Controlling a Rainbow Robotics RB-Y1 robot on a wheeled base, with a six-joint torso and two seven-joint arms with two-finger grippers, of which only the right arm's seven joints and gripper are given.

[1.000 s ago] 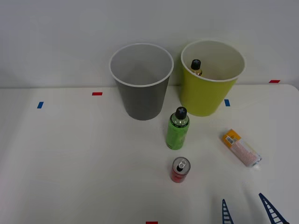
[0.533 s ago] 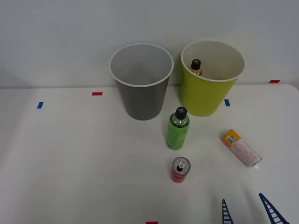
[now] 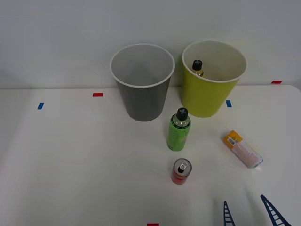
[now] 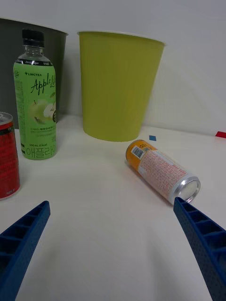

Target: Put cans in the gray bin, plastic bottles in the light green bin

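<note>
A short red can (image 3: 181, 172) (image 4: 7, 160) stands on the white table (image 3: 84, 165). Just behind it stands a green bottle (image 3: 178, 132) (image 4: 36, 108) with a black cap. To the right, a small orange-ended container (image 3: 242, 149) (image 4: 157, 169) lies on its side; its label is pinkish and its end looks silver and metallic. The gray bin (image 3: 142, 89) (image 4: 9, 70) and the light green bin (image 3: 207, 96) (image 4: 117, 84) stand side by side at the back. A black-capped bottle (image 3: 197, 67) sits inside the light green bin. My right gripper (image 3: 249, 213) (image 4: 112, 204) is open near the front edge, just short of the lying container and holding nothing.
Small red and blue tape marks (image 3: 98, 94) dot the table. A plain wall rises directly behind the two bins. The table's right edge (image 3: 297, 92) runs well beyond the lying container.
</note>
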